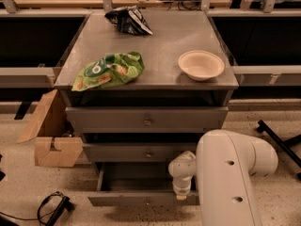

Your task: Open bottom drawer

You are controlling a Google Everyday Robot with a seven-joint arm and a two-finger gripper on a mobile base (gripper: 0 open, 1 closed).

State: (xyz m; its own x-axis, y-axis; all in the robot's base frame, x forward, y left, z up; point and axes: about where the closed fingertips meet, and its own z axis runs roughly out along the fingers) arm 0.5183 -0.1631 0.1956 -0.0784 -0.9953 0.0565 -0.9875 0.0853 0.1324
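Bottom drawer (136, 184) pulled out, plain inside exposed. Gripper (180, 193) at 3 o'clock from knob (148, 202), over drawer front, apparently placed for pulling outward. Grip state: cannot tell.

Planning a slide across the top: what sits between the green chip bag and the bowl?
Nothing: in the camera view, bare cabinet top separates the green chip bag from the bowl. The end effector hangs by the open bottom drawer.
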